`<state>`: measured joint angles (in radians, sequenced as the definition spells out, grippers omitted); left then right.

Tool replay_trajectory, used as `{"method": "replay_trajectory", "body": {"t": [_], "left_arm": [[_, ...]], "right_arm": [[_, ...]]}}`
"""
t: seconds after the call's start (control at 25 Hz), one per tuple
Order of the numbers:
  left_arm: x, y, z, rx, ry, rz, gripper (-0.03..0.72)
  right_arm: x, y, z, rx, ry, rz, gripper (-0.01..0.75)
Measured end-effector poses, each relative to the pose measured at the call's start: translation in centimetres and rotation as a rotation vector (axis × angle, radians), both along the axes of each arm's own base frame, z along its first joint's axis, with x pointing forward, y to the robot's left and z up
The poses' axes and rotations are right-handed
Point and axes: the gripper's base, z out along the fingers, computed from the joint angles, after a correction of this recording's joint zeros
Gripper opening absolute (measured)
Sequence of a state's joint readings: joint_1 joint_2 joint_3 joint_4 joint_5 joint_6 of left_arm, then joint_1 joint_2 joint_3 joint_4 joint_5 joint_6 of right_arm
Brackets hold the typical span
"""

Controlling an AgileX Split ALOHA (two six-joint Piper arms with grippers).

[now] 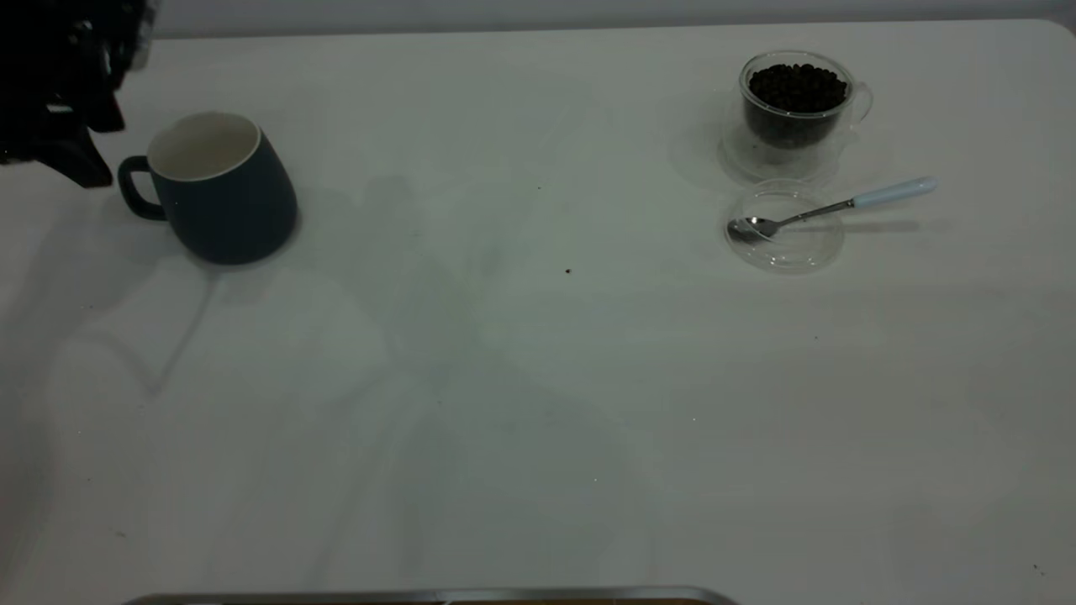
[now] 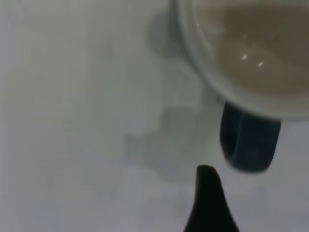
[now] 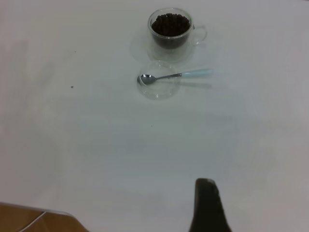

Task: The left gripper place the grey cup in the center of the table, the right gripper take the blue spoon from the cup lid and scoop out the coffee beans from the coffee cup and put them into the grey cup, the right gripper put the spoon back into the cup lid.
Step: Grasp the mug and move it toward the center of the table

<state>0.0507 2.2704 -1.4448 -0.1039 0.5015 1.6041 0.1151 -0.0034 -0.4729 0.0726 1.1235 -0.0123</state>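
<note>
The grey cup (image 1: pixel 223 189) stands upright near the table's (image 1: pixel 538 378) left edge, handle (image 1: pixel 134 186) toward the left gripper (image 1: pixel 63 126), which hovers just beside that handle — only 1 fingertip (image 2: pixel 208 203) shows, but its jaws stand open. The right gripper (image 3: pixel 208 208) hangs well back from the coffee cup (image 1: pixel 797 105); how its jaws stand is unreadable. The blue spoon (image 1: pixel 828 207) rests with its bowl in the cup lid (image 1: pixel 783 227). A skewed closing on the thin handle could tip the cup — or let it swing when lifted.
</note>
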Motion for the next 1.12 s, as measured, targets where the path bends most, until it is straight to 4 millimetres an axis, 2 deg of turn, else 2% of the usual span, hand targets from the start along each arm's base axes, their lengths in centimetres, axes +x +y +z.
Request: {"method": "replay_trajectory", "body": {"t": [0.2, 0.44, 0.92, 1.12], "left_arm": [[0.1, -0.5, -1.8, -0.03, 0.007, -0.044, 0.564], [0.4, -2.5, -2.1, -0.035, -0.036, -0.109, 0.525], [0.3, -9.5, -2.0, -0.118, -0.079, -0.162, 0.469], [0.2, -12.8, -3.0, -0.153, -0.108, -0.172, 0.433]], "right_arm": [[0.0, 0.0, 0.0, 0.0, 0.0, 0.0, 0.552], [0.0, 0.0, 0.0, 0.0, 0.0, 0.0, 0.552], [0.0, 0.0, 0.0, 0.0, 0.0, 0.0, 0.552], [0.0, 0.0, 0.0, 0.0, 0.0, 0.0, 0.552]]}}
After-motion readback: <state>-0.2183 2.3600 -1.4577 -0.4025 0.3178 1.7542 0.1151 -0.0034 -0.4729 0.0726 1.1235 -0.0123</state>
